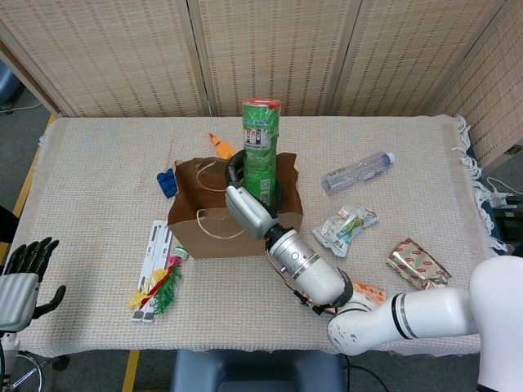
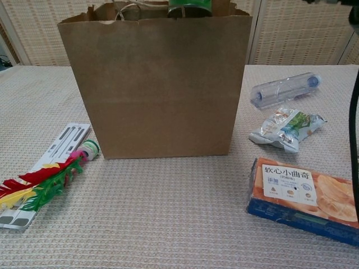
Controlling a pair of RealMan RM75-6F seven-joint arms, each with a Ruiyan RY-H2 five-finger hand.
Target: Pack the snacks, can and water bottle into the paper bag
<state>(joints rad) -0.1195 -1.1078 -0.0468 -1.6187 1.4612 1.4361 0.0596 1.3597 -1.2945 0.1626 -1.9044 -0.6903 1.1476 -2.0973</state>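
- Head view: the right hand point(image 1: 248, 206) grips a tall green can point(image 1: 260, 147) and holds it upright over the open mouth of the paper bag point(image 1: 237, 220). The can's lower end sits behind the hand and the bag rim, so I cannot tell how far in it reaches.
- The fingers point(image 1: 235, 166) wrap round the far side of the can; most of them are hidden behind it.
- From the chest view only the can's green bottom edge point(image 2: 189, 7) peeks above the top of the bag point(image 2: 157, 84), cut off by the frame; the right hand itself does not show there.
- The left hand point(image 1: 20, 278) hangs at the lower left, over the table edge, holding nothing, fingers straight and slightly apart; its lower part is cut off by the frame.
- The water bottle point(image 1: 356, 171) lies on its side to the right of the bag, well apart from it.
- A green-and-white snack pouch point(image 1: 343, 227) lies just below the bottle, and a shiny brown snack packet point(image 1: 417, 263) rests further right.
- The orange biscuit box point(image 2: 305, 199) is plain in the chest view; from the head camera the right forearm covers almost all of it.
- Left of the bag lie a white flat tool point(image 1: 155, 253) and coloured feathers point(image 1: 159, 286).
- Behind the bag a blue object point(image 1: 167, 182) and an orange one point(image 1: 221, 147) are too small to identify.
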